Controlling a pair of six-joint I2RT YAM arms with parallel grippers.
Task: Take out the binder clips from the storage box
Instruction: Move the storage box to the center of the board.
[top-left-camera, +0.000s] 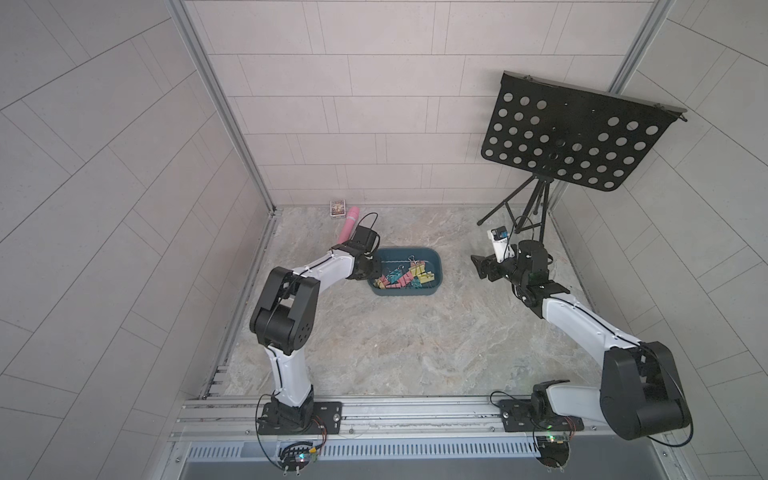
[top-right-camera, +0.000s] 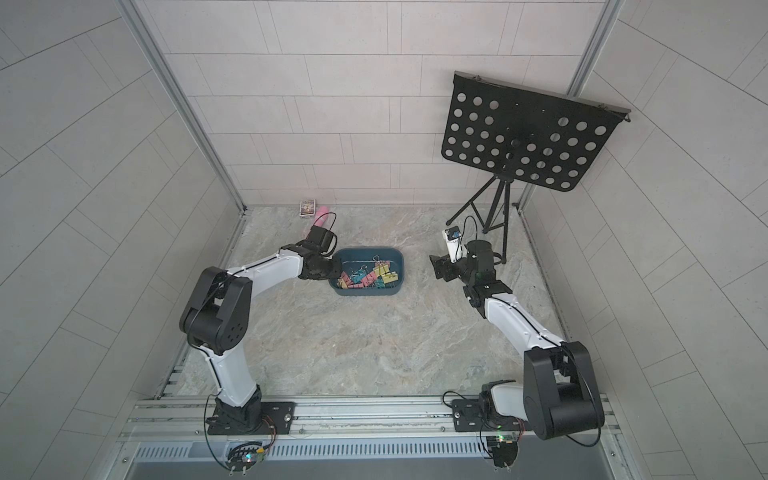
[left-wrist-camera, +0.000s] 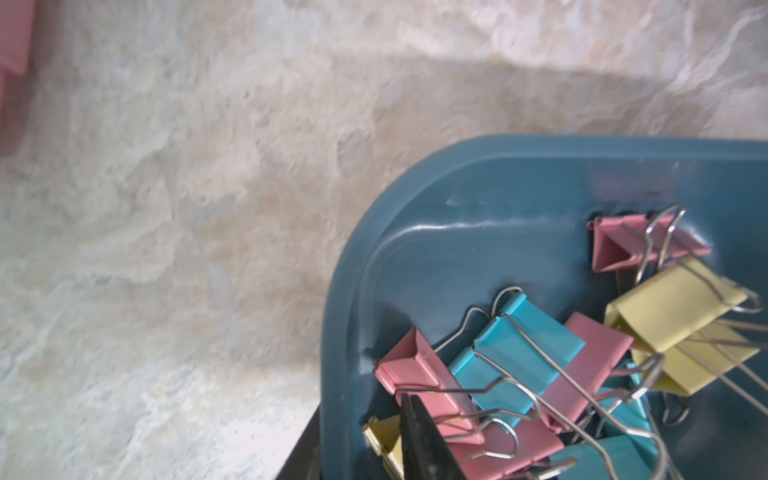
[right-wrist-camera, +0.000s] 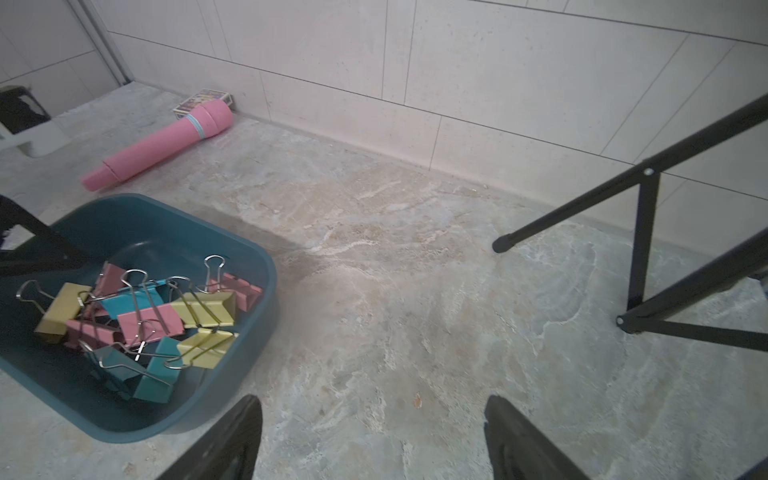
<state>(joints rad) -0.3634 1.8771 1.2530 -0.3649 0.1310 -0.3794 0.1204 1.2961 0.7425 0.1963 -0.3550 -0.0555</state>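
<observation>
The dark teal storage box (top-left-camera: 433, 258) (top-right-camera: 395, 258) sits on the marble table left of centre. Inside it lies a heap of several pink, yellow and teal binder clips (top-left-camera: 405, 276) (top-right-camera: 368, 276) (left-wrist-camera: 519, 353) (right-wrist-camera: 137, 316). My left gripper (top-left-camera: 374, 271) (top-right-camera: 335, 271) (left-wrist-camera: 357, 415) straddles the box's left wall (left-wrist-camera: 457, 187). One finger (left-wrist-camera: 419, 440) is inside beside a pink and a yellow clip, the other is outside, and the jaws are narrowed on the wall. My right gripper (top-left-camera: 484, 266) (top-right-camera: 438, 266) (right-wrist-camera: 374, 403) hangs open and empty over the table right of the box (right-wrist-camera: 259, 266).
A long pink stick (top-left-camera: 348, 226) (right-wrist-camera: 162, 145) and a small printed card box (top-left-camera: 337, 208) (right-wrist-camera: 201, 102) lie at the back left by the wall. A black music stand (top-left-camera: 573, 133) rises at the back right, its tripod legs (right-wrist-camera: 640, 249) close to my right gripper.
</observation>
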